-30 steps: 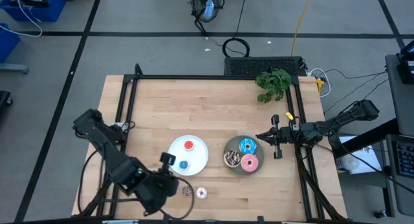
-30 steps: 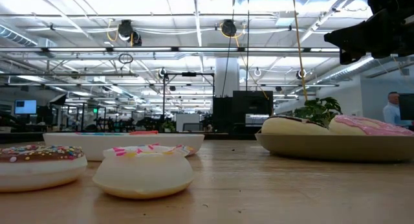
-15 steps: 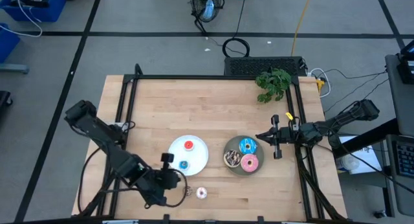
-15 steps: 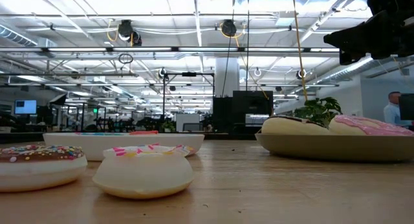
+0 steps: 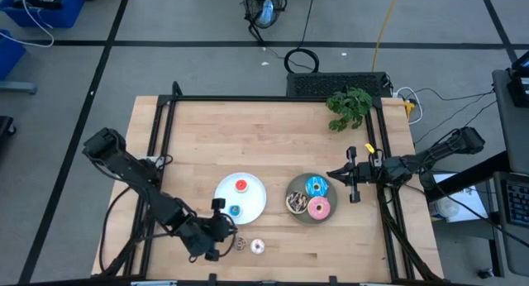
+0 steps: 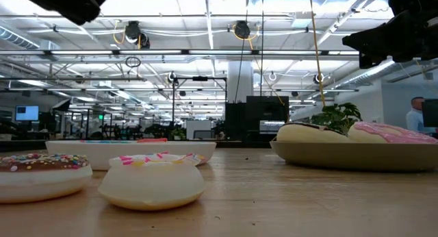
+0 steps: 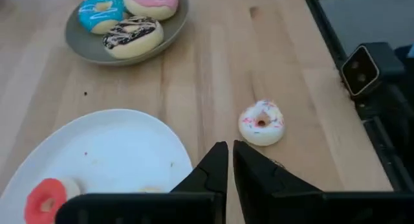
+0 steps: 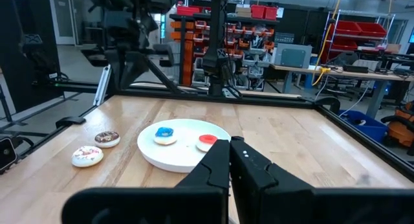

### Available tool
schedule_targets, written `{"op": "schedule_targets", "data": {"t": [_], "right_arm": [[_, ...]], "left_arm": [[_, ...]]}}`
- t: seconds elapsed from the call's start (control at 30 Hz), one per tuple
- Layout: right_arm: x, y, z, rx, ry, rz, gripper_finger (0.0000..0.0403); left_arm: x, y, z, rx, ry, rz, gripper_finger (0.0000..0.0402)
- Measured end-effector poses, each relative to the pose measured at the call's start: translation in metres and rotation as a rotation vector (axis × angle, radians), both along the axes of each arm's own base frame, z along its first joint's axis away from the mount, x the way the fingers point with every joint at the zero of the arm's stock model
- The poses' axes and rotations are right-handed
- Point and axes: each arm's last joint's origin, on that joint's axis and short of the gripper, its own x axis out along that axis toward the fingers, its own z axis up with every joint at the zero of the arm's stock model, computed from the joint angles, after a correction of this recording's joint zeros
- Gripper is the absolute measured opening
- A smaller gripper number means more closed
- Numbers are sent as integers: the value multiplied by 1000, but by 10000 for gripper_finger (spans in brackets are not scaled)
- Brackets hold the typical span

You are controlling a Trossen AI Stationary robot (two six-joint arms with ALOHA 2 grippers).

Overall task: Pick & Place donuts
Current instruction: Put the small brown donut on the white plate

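Pale wood desk (image 5: 273, 137), and over its near edge the left end effector (image 7: 229, 160) hovers with fingers nearly together, a thin gap between them, nothing held. Just ahead of it lies the whitish-pink donut (image 7: 261, 122); the brown tiny one (image 8: 107, 138) sits close beside that. Alongside is the white plate (image 5: 252, 205) with the red (image 5: 240, 186) and blue (image 5: 234, 211) tiny donuts. Farther off, the grey plate (image 5: 295, 191) holds three larger donuts (image 5: 314, 197), right by the right end effector (image 5: 340, 176), which is closed and empty.
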Motion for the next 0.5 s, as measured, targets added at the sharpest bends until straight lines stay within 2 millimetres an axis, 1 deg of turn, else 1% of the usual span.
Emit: {"op": "schedule_targets", "data": {"t": [0.1, 0.23, 0.43, 0.5], "right_arm": [[0, 0, 0, 1, -2, 0, 0], [0, 0, 1, 3, -11, 0, 0], [0, 0, 1, 3, -11, 0, 0], [0, 0, 1, 4, -11, 0, 0]], "left_arm": [[-1, 0, -4, -13, -21, -2, 17], [-1, 0, -6, -19, -24, -1, 4], [2, 4, -5, 53, -39, -26, 16], [4, 6, -5, 46, -44, -14, 18]]}}
